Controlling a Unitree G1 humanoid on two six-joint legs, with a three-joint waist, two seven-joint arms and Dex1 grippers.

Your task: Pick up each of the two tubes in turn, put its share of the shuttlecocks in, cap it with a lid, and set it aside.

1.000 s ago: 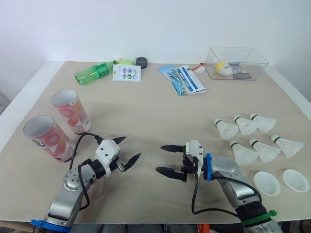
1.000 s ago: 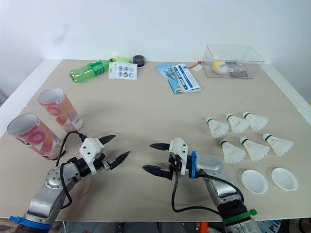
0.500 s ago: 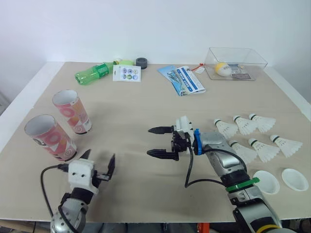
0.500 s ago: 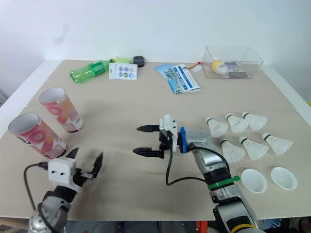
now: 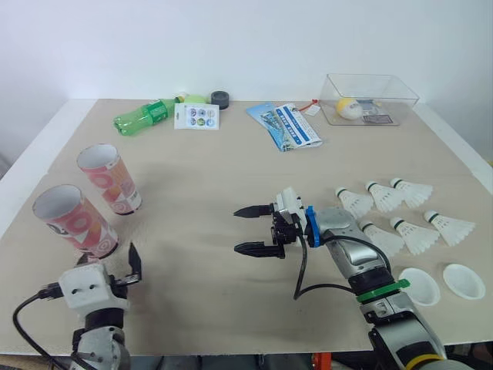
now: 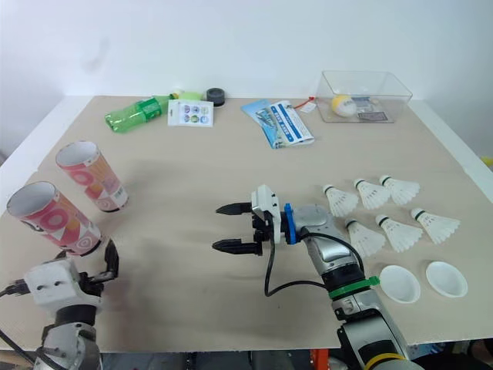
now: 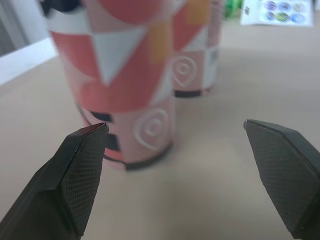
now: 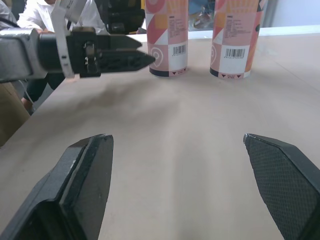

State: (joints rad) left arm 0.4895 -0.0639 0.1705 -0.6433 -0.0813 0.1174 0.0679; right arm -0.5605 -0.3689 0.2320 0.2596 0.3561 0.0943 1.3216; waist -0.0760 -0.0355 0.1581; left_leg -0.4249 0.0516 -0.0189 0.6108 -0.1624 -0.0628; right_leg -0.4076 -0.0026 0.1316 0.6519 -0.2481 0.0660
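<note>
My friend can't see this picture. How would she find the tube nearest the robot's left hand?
Go to the left edge of the table, where two pink patterned tubes stand. It is the nearer tube, ahead of the left hand; the other tube stands farther back.

No readable text anywhere that we can make out. We see a barcode [image 8: 179,50] on one tube [image 8: 170,20] and a second barcode [image 8: 235,52] on the other tube [image 8: 237,20]; their digits and the fine print above are too small to read. Print on the blue leaflet [image 5: 290,126] and the sticker card [image 5: 196,116] is illegible.
</note>
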